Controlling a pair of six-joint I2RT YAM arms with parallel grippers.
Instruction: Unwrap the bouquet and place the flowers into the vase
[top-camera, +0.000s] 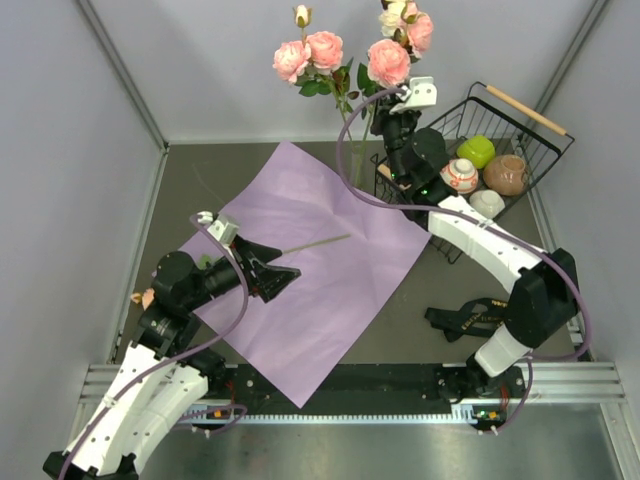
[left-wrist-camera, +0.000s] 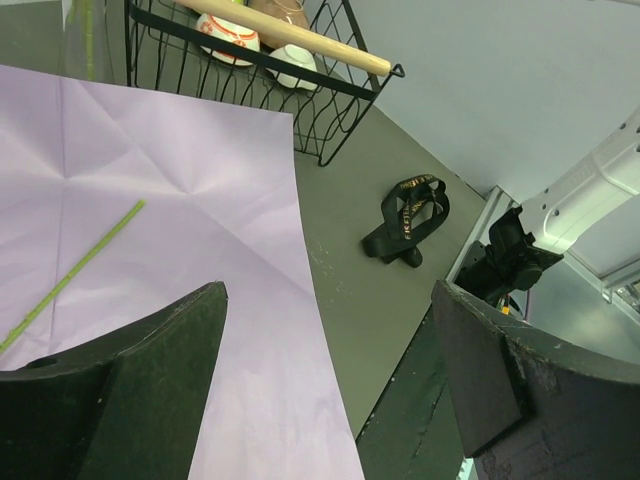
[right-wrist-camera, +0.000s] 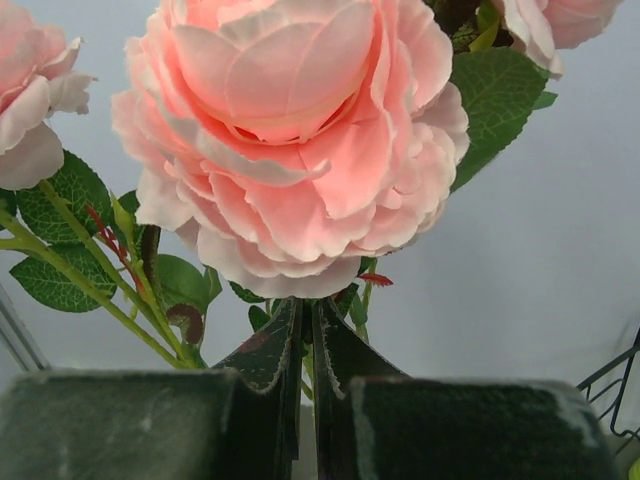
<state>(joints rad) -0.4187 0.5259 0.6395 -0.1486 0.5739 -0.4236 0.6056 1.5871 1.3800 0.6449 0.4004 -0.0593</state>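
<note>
While my right gripper (right-wrist-camera: 305, 335) is pinched shut just beneath the head of a large pink rose (right-wrist-camera: 290, 150), seemingly on its thin stem, that bloom stands among the other artificial roses, pink and cream with green leaves (top-camera: 310, 55). They stand upright in the small clear glass vase (top-camera: 360, 165) at the far side of the table, just left of the black wire basket (left-wrist-camera: 335, 110).

Most of the job looks done. The bouquet is unwrapped, and its large lilac paper sheet (top-camera: 330, 290) lies spread flat on the dark table (top-camera: 200, 175). The black ribbon printed in gold (left-wrist-camera: 408, 215) lies loose on the table, off the sheet to the right.

One thin green stem (top-camera: 318, 241) lies on the paper; I cannot tell whether it carries a bloom. My left gripper (left-wrist-camera: 328, 300) hangs over the near left part of the sheet, jaws spread wide with nothing between them.

What remains, I judge, is to let go of the rose in the vase and to bring that last stem over to join the rest.
</note>
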